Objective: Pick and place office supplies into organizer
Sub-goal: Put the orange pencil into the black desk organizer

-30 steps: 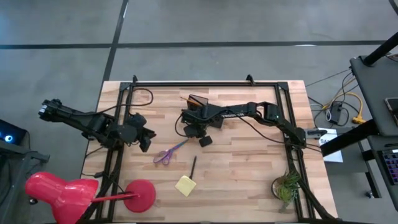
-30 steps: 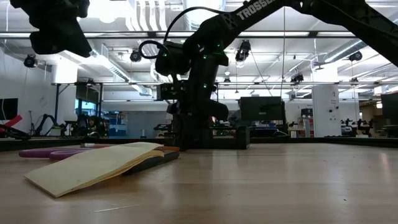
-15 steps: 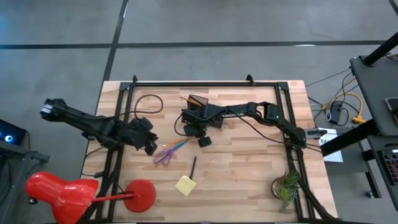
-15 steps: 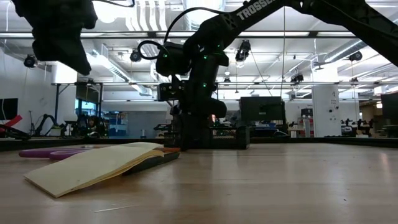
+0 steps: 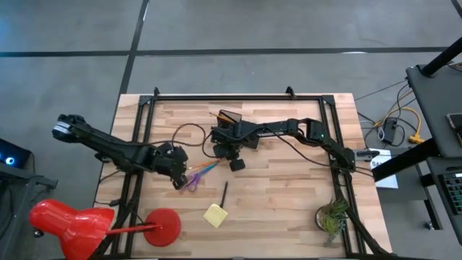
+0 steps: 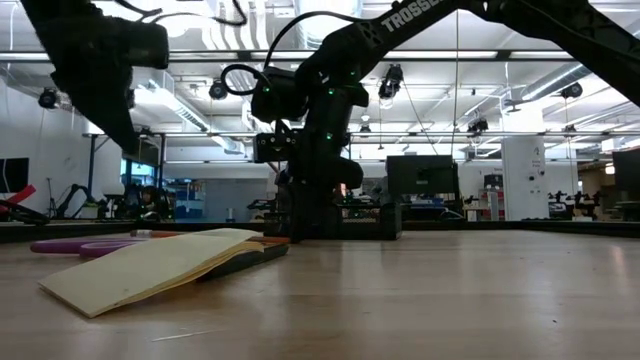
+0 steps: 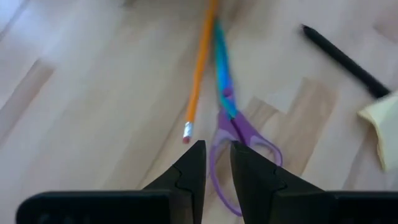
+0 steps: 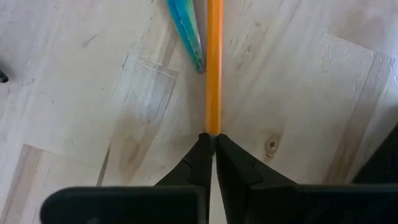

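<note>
Left gripper (image 5: 178, 172) hangs low over the desk (image 5: 289, 188) at the handle end of the purple-handled scissors (image 5: 192, 179). Its fingers (image 7: 189, 171) are parted by only a narrow slit with nothing between them, likely lined up to drop onto a handle loop.

Scissors lie flat, blue blades pointing toward desk centre. An orange pencil (image 5: 203, 167) lies just beside the blades, its eraser end toward the left gripper.

Nearer the front edge, a black pen (image 5: 225, 193) lies apart from these, with the yellow sticky-note pad (image 5: 215, 215) just past its end. Neither is touched.

Right gripper (image 5: 232, 160) sits at the pencil's far end with its fingers (image 8: 200, 158) pressed together. The pencil's point meets their tips; whether it is pinched or merely lies beneath them is hard to tell from the wrist view.

Organizer (image 5: 229, 118) stands behind the right gripper, toward the back of the desk. The scissors, pen and pad are all outside it.
</note>
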